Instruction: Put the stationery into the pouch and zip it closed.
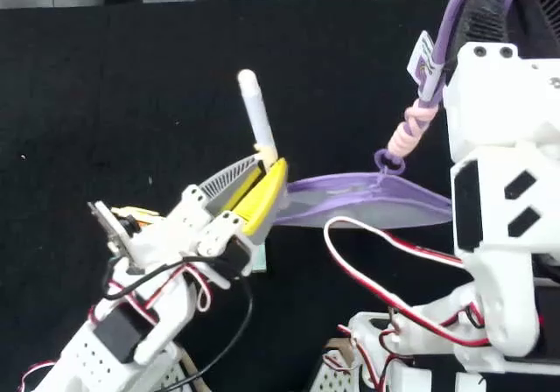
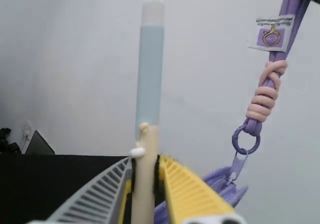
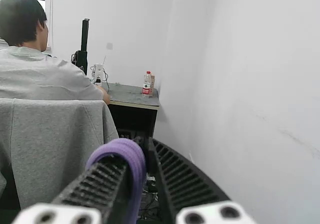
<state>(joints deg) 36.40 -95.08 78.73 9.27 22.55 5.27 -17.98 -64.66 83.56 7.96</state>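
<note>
My left gripper (image 1: 265, 166) is shut on a pale pen (image 1: 257, 112) that stands upright, its tip well above the grey and yellow jaws. The left wrist view has the same pen (image 2: 150, 84) clamped in that gripper (image 2: 145, 166). Just to its right the purple pouch (image 1: 367, 201) hangs above the table, mouth side up, its end close to the yellow jaw. A purple strap (image 1: 464, 11) with a pink coil (image 1: 405, 136) and a ring carries the pouch. My right gripper (image 3: 144, 161) is shut on the strap (image 3: 122, 159) high up.
The black table (image 1: 131, 77) spreads to the left and back. A paper tag (image 1: 423, 59) dangles from the strap. A small pale item (image 1: 260, 259) lies under the left arm. Red and white cables (image 1: 385, 245) loop in front of the right arm's base.
</note>
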